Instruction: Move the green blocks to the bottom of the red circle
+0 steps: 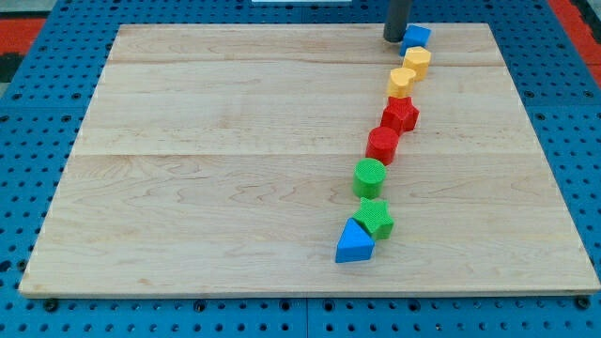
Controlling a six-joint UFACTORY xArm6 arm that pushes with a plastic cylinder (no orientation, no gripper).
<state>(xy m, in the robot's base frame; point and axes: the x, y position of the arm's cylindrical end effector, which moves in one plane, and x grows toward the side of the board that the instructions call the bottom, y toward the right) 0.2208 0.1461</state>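
My tip [394, 38] rests at the view's top, just left of a blue cube [416, 37]. A chain of blocks runs down from there: a yellow hexagon [418, 62], a yellow heart [402, 82], a red star [401, 115], a red cylinder [383, 145], a green cylinder [369, 176], a green star [375, 217] and a blue triangle [354, 242]. The green cylinder sits directly below the red cylinder, almost touching it. The green star lies below the green cylinder and touches the blue triangle. My tip is far from both green blocks.
The wooden board [207, 169] lies on a blue pegboard [38, 113]. The board's edges are close to the blue cube at the view's top and the blue triangle at the view's bottom.
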